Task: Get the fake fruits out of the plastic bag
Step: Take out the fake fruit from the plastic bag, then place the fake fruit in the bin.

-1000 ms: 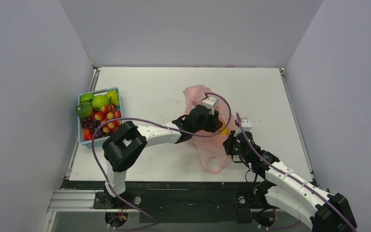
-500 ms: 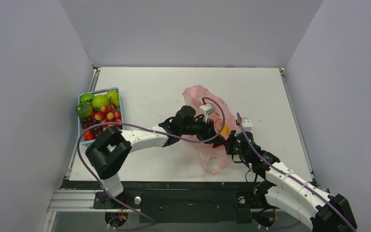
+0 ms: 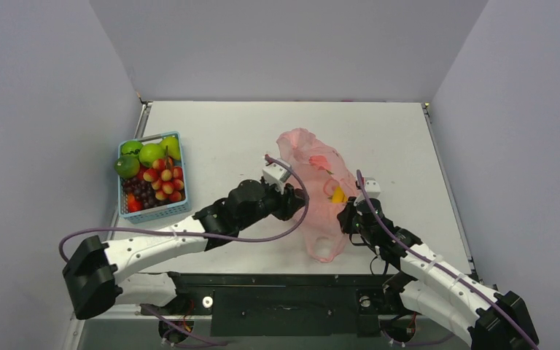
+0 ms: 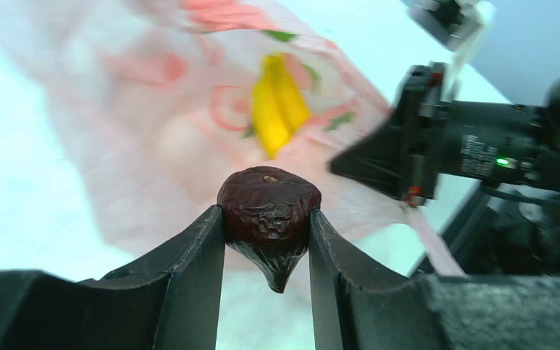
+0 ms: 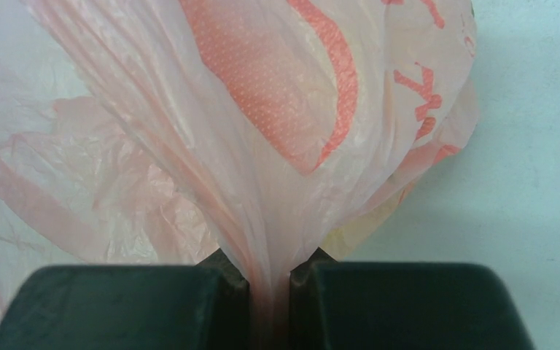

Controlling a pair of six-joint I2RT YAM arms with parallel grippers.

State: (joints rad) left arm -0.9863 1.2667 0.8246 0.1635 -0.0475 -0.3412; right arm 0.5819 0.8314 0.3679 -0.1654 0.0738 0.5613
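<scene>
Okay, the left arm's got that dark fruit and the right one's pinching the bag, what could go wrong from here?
The dark fruit sits near the tips of the left gripper, so it might slip out in transit. The right gripper pinches only a thin fold of the bag; if that slides free, the bag could sag over the bananas inside. The basket looks heaped, so a dropped fruit may roll off.

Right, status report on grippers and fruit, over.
Left gripper shut on dark wrinkled fruit. Right gripper pinching pink plastic bag. Yellow bananas inside it. Nothing seen blocking.
</scene>
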